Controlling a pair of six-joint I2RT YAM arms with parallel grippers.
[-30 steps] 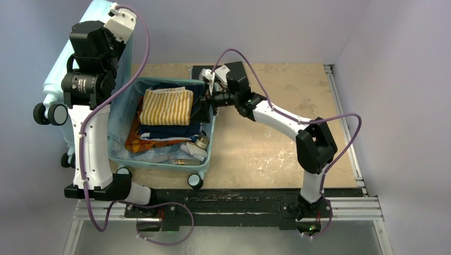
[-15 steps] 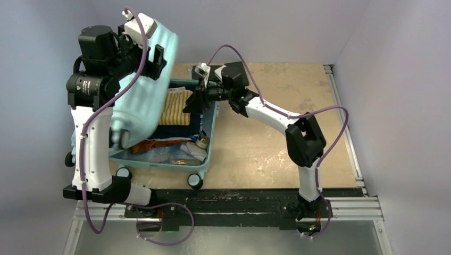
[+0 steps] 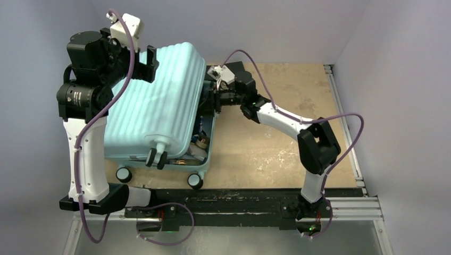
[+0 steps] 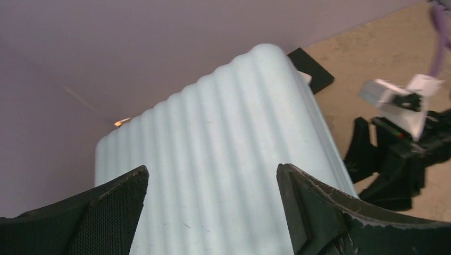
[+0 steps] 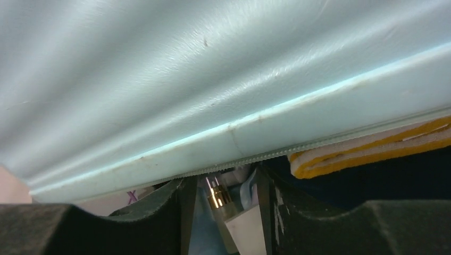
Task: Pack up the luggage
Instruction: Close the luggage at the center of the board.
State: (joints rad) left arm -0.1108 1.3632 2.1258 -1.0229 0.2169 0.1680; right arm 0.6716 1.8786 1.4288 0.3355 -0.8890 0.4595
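Top external: luggage (image 3: 154,111) lid tilted down, not fully shut

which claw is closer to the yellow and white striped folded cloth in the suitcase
Right. The right claw is at the gap under the pale mint ribbed suitcase lid, beside the striped cloth; the left claw is above the lid, outside.

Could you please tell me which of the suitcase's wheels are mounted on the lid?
The dark pair at the near edge of the ribbed lid. The two white-centred wheels sit lower, at the bottom half's near corners.
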